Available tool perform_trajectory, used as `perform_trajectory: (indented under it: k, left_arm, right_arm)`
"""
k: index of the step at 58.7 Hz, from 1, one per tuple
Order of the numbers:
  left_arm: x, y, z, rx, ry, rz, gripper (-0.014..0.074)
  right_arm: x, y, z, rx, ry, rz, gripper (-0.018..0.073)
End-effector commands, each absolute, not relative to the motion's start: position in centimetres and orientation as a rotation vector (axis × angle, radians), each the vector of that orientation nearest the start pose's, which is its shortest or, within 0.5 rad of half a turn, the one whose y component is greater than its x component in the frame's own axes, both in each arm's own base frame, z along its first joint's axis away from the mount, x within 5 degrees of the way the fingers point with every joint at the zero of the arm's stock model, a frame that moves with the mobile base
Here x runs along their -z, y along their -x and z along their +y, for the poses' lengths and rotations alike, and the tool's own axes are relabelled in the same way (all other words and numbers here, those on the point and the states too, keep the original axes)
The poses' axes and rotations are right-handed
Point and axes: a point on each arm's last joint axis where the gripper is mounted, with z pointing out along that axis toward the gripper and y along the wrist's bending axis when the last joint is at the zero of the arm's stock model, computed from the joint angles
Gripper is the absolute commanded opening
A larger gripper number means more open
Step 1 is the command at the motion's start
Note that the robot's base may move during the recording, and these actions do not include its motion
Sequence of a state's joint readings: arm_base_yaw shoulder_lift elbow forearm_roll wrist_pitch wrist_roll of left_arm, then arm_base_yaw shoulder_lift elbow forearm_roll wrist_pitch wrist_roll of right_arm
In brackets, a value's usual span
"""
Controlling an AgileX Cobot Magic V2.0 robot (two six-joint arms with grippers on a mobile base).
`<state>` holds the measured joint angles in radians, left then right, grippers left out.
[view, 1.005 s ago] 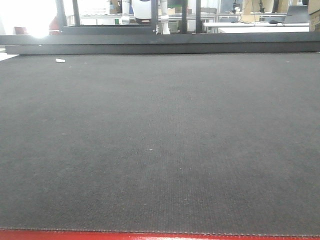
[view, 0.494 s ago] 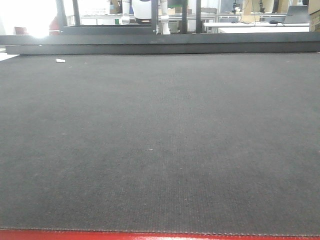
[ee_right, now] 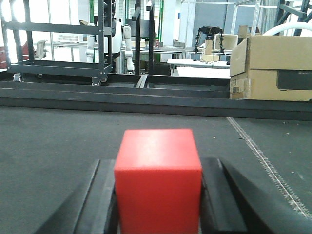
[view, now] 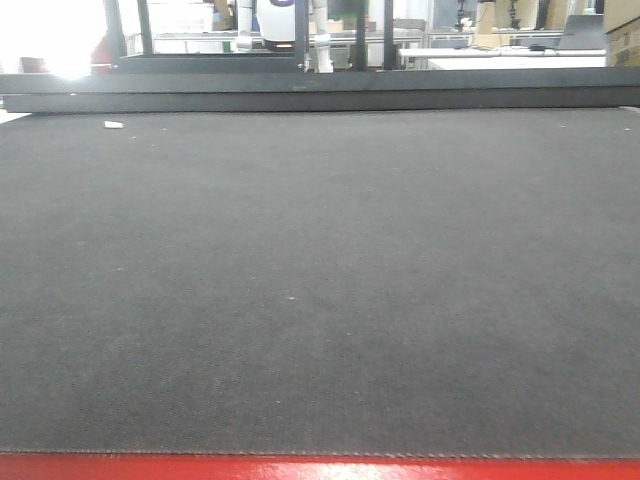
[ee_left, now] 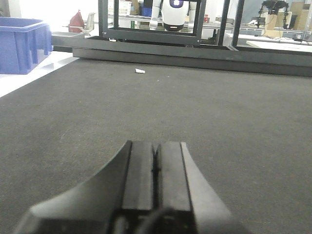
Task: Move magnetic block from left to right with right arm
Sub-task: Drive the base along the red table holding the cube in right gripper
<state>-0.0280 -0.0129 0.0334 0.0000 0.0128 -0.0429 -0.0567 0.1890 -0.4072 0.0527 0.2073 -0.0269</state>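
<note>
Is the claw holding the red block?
Yes, holding: the right claw is shut on the small solid-red cube, dark fingers against both sides.

The left hand (ee_left: 155,148) sits at the bottom centre of its wrist view, its two dark fingers (ee_left: 139,170) pressed flat together and pointing forward. The right hand (ee_right: 158,163), low in its own view, has its fingers (ee_right: 103,195) clamped on both sides of the magnetic block (ee_right: 158,190).

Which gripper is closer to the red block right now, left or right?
Right. The right gripper has the magnetic block clamped between its fingers. The left gripper is shut over the bare mat; the block does not show in its view.
</note>
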Motion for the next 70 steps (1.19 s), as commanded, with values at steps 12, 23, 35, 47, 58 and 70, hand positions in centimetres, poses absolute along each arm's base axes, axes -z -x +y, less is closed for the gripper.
perform_trajectory:
  k: [12,23,35,47,58,70]
  left_arm:
    - [-20.76,-5.52,-0.15,0.062,0.014,1.423,-0.0116]
    - [-20.76,-5.52,-0.15,0.062,0.014,1.423,-0.0116]
    - [-20.76,-5.52,-0.15,0.062,0.014,1.423,-0.0116]
    - [-20.76,-5.52,-0.15,0.062,0.014,1.423,-0.0116]
    - [-20.76,-5.52,-0.15,0.062,0.014,1.423,-0.0116]
    - [-20.76,-5.52,-0.15,0.062,0.014,1.423,-0.0116]
  right_arm:
    - [-33.57,-5.05,-0.27,0.044,-0.042,1.361,0.0139]
    - [-33.57,-5.05,-0.27,0.044,-0.042,1.361,0.0139]
    - [-33.57,-5.05,-0.27,0.044,-0.042,1.361,0.0139]
    - [-33.57,-5.05,-0.27,0.044,-0.042,1.361,0.0139]
    - [-33.57,-5.05,-0.27,0.044,-0.042,1.361,0.0139]
    - [-33.57,-5.05,-0.27,0.044,-0.042,1.361,0.0139]
